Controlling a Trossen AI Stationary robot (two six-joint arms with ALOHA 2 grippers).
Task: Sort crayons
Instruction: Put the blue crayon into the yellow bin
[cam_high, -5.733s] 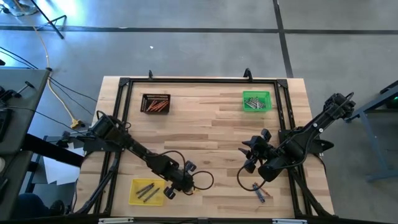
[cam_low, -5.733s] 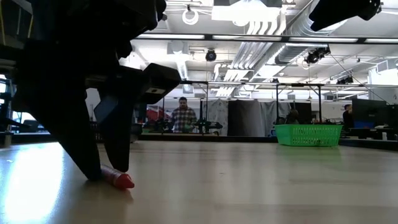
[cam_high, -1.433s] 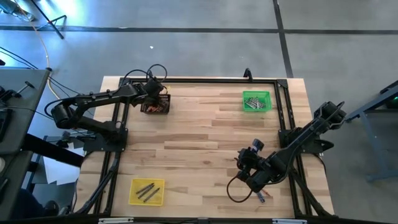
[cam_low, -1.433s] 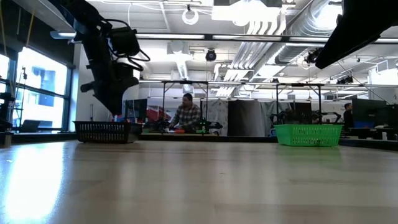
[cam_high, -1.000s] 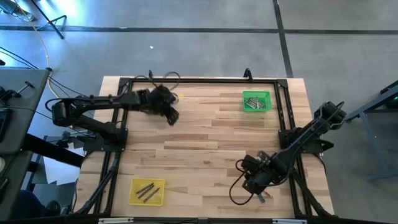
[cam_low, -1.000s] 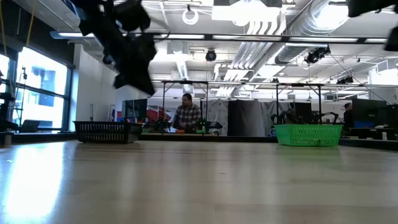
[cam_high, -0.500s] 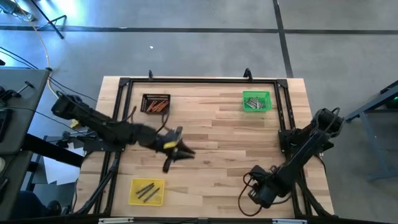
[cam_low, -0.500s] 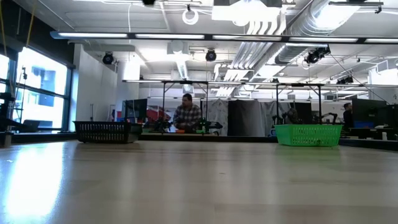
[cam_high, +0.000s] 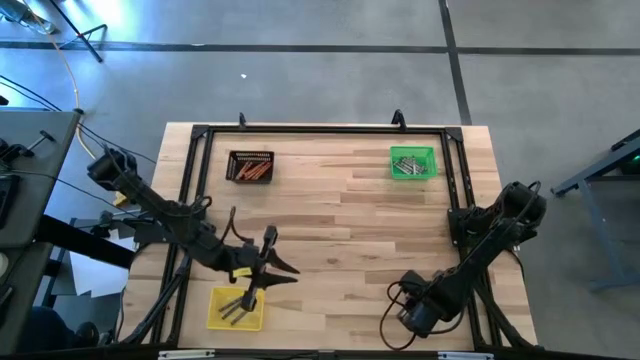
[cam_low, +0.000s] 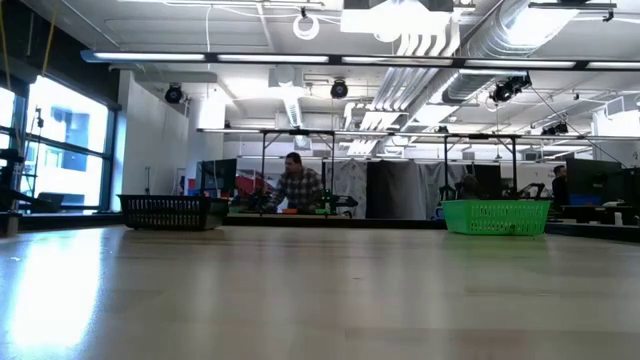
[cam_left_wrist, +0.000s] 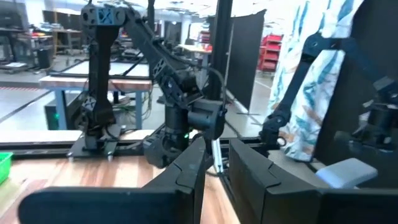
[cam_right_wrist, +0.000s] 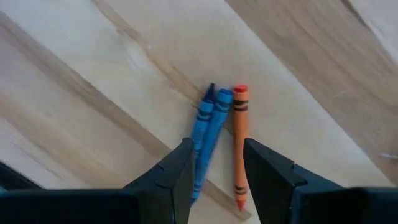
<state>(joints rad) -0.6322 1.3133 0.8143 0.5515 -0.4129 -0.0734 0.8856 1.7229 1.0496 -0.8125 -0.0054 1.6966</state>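
Reaching down, the right gripper has its fingers apart over two blue crayons touching an orange crayon. It might grab two colors together. The left gripper, fingers also apart, hangs by the yellow tray.

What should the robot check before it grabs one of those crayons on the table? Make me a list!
1. Right gripper open: ok, there is a gap between its fingers.
2. Crayons within its sight: ok, two blue crayons and an orange crayon lie on the wood just ahead of the fingers.
3. Only one crayon lined up to grab: not ok, the blue ones touch each other and the orange one lies close beside them.
4. Left gripper out of the way: ok, it sits by the yellow tray, far from the right gripper.
5. Left gripper empty: ok, nothing shows between its fingers.
6. Trays ready: ok, the black tray and green tray sit at the far edge.
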